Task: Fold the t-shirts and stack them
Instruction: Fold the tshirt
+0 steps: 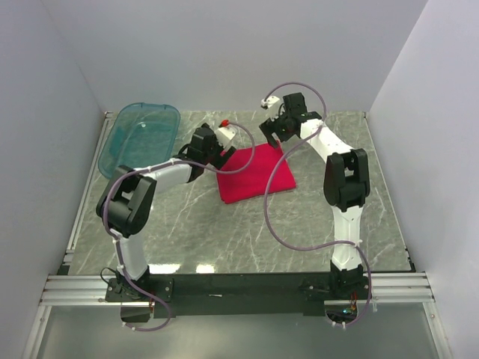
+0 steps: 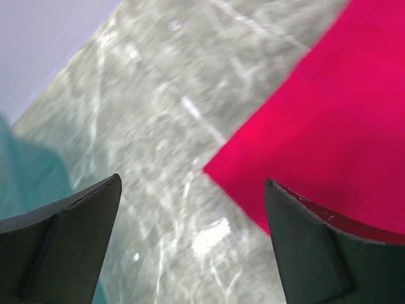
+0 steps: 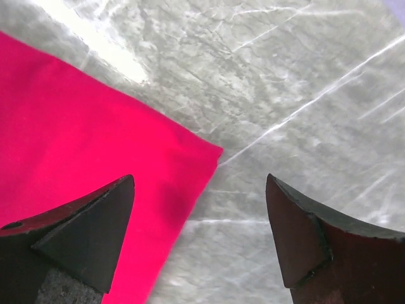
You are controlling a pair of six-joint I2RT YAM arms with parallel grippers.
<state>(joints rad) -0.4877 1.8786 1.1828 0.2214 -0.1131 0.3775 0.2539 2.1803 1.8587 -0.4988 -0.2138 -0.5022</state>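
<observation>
A plain bright red t-shirt (image 1: 254, 176) lies folded into a flat rectangle at the middle of the marble table. My left gripper (image 1: 222, 155) hovers over its far left corner, jaws open and holding nothing; in the left wrist view the red t-shirt (image 2: 329, 120) fills the right side and its corner points between the fingers. My right gripper (image 1: 272, 137) hangs above the far right corner, open as well. In the right wrist view the red t-shirt (image 3: 82, 158) lies left, its corner pointing between the fingertips.
A translucent teal plastic tub (image 1: 140, 136) stands at the table's far left, its edge showing as the teal tub (image 2: 28, 177) in the left wrist view. White walls close in the table on three sides. Cables loop over both arms.
</observation>
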